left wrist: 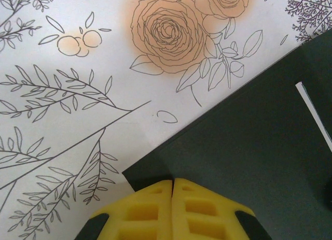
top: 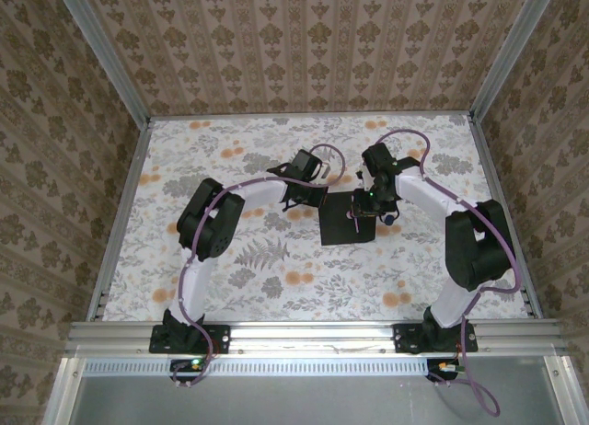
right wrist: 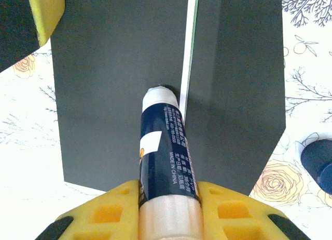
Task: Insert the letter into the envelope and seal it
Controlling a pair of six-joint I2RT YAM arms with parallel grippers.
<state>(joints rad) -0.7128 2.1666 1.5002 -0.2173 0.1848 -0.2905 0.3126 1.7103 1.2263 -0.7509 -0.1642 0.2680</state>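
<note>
Pinches a white-and-blue glue stick (right wrist: 165, 146) in the right gripper (right wrist: 168, 194), with the tip down on the black envelope (right wrist: 114, 84), touching it just beside the fold of the open flap (right wrist: 244, 94). Seems placed there to lay glue along that fold, so that the flap can stick when closed. Holds the left gripper (left wrist: 172, 184) pressed together, tips on a corner of the envelope, probably to pin it to the floral worktop (left wrist: 78, 120) against the drag of the glue. Shows the letter (right wrist: 190, 48) already inside the envelope, with only a thin white edge and its green line peeking out at the fold. Leaves a dark blue cap (right wrist: 317, 164), most likely from the glue stick, on the worktop near the flap, out of the way. Judged from this: insertion done, gluing in hand, flap not yet folded.
</note>
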